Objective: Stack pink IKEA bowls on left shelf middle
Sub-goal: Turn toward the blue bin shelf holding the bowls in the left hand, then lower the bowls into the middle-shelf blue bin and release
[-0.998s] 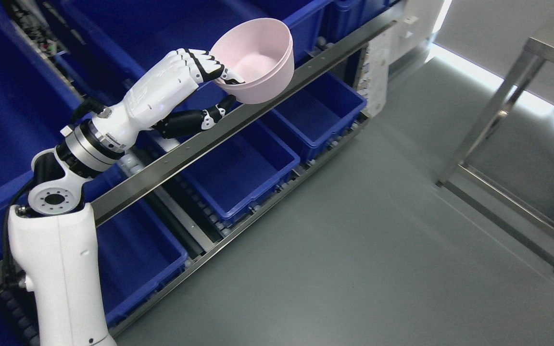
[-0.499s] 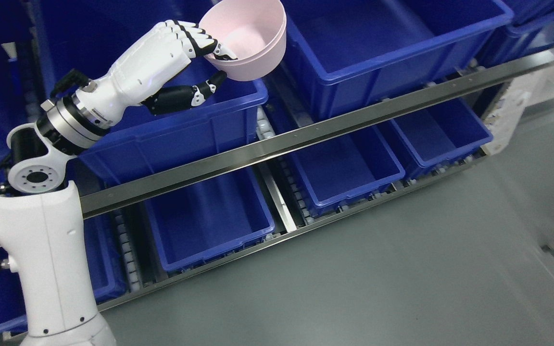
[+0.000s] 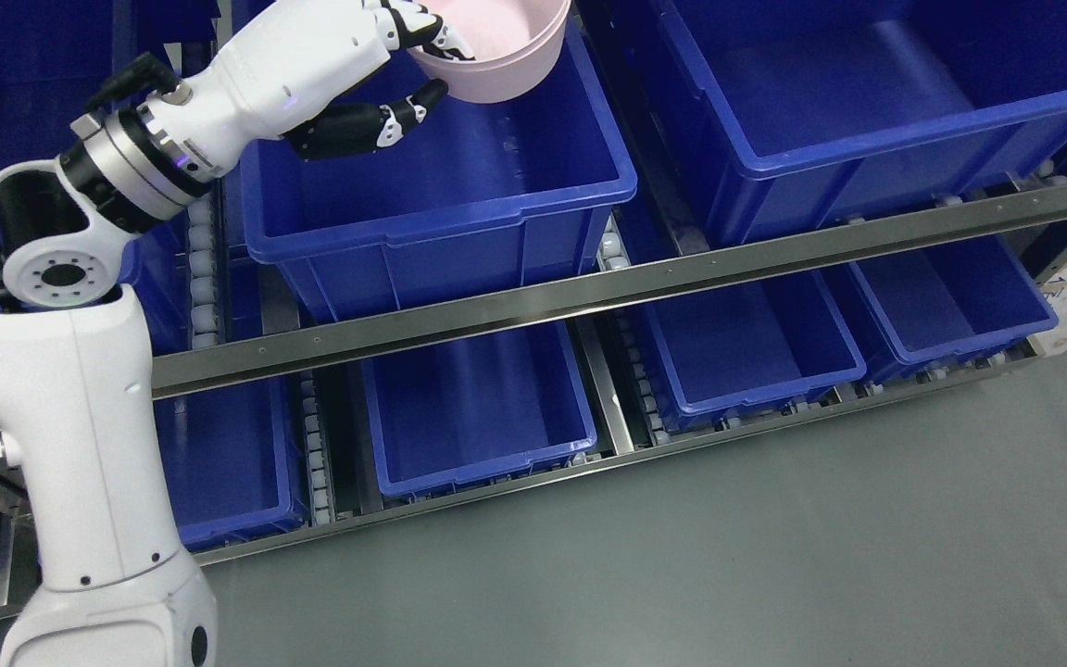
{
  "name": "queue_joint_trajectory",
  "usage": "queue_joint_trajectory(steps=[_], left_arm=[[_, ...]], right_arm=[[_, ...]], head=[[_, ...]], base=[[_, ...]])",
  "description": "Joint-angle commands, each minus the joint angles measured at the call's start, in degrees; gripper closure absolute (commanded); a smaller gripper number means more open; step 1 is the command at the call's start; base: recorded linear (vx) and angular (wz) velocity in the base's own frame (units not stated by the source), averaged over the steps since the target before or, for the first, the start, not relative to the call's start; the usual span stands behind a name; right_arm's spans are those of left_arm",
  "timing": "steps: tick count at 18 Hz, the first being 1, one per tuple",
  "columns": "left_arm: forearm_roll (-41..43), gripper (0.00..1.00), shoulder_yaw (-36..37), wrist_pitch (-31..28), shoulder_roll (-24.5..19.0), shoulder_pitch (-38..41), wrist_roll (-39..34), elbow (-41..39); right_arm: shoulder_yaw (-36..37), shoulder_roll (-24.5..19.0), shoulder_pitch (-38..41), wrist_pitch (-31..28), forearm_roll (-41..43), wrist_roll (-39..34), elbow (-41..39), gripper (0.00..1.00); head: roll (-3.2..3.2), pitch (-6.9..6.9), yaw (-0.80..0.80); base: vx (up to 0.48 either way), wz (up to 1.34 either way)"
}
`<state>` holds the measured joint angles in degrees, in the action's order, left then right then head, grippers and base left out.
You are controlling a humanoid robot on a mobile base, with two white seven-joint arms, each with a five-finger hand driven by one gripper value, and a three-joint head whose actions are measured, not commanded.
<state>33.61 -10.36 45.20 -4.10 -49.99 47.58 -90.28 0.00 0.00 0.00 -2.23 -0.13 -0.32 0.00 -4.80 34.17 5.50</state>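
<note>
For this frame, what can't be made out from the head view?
- Pink bowl: its top is cut off by the picture's upper edge, so its rim and inside are mostly unseen.
- Left hand: fingers curl on the bowl's near wall, but the upper ones run out of frame.
- Blue bin under the bowl: far wall hidden by bowl and hand.
- Right arm: out of view.

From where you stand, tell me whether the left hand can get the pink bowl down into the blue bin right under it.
Probably yes. The left hand grips the pink bowl by its rim above the blue bin, whose top is open and looks empty, so nothing visible blocks the way down.
</note>
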Motion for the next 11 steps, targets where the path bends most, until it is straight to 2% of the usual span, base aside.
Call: queue_joint_trajectory(steps=[1,4,8,11], left_arm=[[6.2,0.94,4.2,-0.2,-1.0,-6.6,0.1,10.5],[9.3,0.94,4.3,-0.2,-2.5,-6.4,0.0,16.5],[11.1,0.94,4.0,-0.2,-9.2,-6.2,-0.5,21.5],[11.2,0.94,3.9,-0.2,-10.5,-6.9,-0.5,23.7]], right_arm=[[0.6,1.0,1.7,0.3,0.1,0.0,-1.9,0.0],[0.6,1.0,1.7,0.3,0.1,0.0,-1.9,0.0],[0.7,1.0,1.7,0.3,0.1,0.0,-1.9,0.0],[0.7,1.0,1.7,0.2,0.1,0.0,-1.9,0.0]], head=[[0.0,0.0,0.0],[0.0,0.0,0.0],[0.0,-0.01,0.0],[0.0,-0.01,0.0]], base=[[-0.003,-0.03],[-0.004,-0.07],[0.002,-0.08],[0.009,-0.05]])
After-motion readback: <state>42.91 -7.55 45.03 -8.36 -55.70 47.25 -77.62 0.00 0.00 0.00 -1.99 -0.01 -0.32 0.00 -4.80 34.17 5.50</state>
